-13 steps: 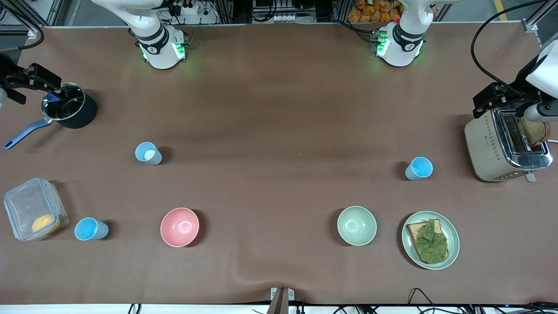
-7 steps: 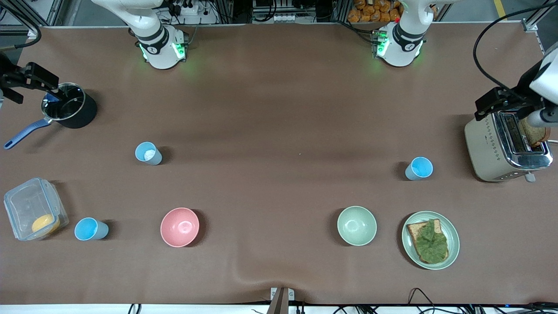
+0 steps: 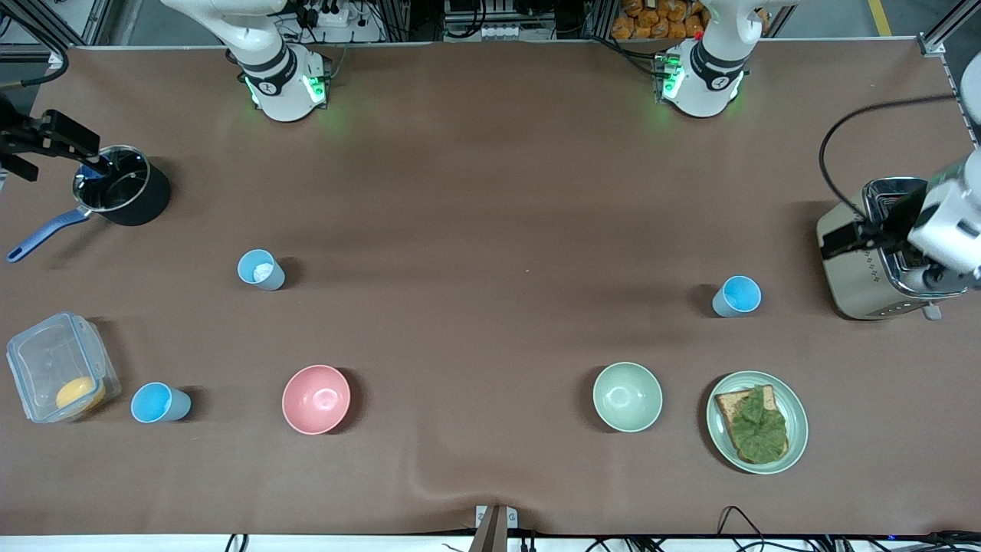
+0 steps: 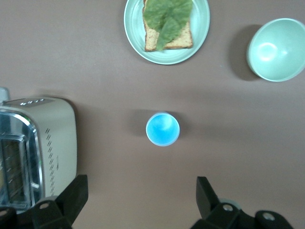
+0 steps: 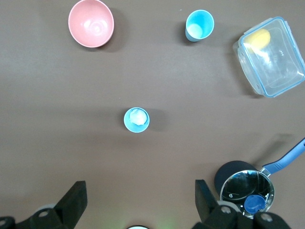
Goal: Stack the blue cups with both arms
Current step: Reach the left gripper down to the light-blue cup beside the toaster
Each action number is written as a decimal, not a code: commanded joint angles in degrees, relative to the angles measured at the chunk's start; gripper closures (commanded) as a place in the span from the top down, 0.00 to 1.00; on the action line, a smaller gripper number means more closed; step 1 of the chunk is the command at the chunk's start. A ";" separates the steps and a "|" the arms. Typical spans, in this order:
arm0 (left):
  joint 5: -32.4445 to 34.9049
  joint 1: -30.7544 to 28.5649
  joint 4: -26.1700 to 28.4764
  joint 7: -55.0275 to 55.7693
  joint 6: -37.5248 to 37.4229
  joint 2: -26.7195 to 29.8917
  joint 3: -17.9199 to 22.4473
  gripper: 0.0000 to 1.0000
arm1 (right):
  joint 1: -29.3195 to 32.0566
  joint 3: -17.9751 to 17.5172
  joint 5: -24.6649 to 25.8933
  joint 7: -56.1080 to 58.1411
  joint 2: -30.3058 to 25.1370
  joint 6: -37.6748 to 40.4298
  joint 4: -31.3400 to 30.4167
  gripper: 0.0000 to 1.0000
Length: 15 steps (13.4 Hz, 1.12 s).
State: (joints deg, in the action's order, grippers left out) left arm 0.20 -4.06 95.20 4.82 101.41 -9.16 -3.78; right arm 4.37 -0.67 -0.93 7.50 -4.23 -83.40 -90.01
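Three blue cups stand upright and apart on the brown table. One cup [image 3: 737,296] stands beside the toaster and shows in the left wrist view [image 4: 162,129]. A paler cup with a white patch inside [image 3: 260,269] shows in the right wrist view [image 5: 137,119]. A third cup [image 3: 159,403] stands by the clear container and also shows in the right wrist view [image 5: 199,25]. My left gripper [image 3: 847,239] hangs over the toaster, open and empty [image 4: 140,200]. My right gripper [image 3: 57,138] hangs over the pot, open and empty [image 5: 140,200].
A cream toaster [image 3: 858,276] stands at the left arm's end. A green plate [image 3: 797,429] with bread and lettuce and a pale green bowl [image 3: 627,396] lie nearer the camera. A pink bowl [image 3: 316,399], a black pot [image 3: 142,203] and a clear container [image 3: 46,360] are toward the right arm's end.
My left gripper has swung across the toaster top toward the side that faces the nearby cup. The right gripper has barely shifted. The cups have not moved.
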 commanded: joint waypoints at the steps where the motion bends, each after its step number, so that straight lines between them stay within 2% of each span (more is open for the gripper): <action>1: 0.23 0.02 9.36 -1.13 10.43 0.12 -0.18 1.00 | 1.52 -0.65 -0.13 -0.20 0.54 1.13 0.98 1.00; 6: 0.93 -0.15 19.66 -1.22 25.05 -5.07 -0.36 1.00 | 0.90 -0.91 -0.04 -0.12 1.07 1.22 0.89 1.00; 15: 1.47 0.02 21.08 -1.13 28.66 -10.61 -0.36 1.00 | -0.76 -1.00 -0.04 -0.82 2.12 1.48 0.63 1.00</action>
State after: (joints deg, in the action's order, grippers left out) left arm 0.63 -3.88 115.86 4.56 128.69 -18.92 -4.10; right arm 4.41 -1.42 -0.96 7.50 -2.23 -82.64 -90.02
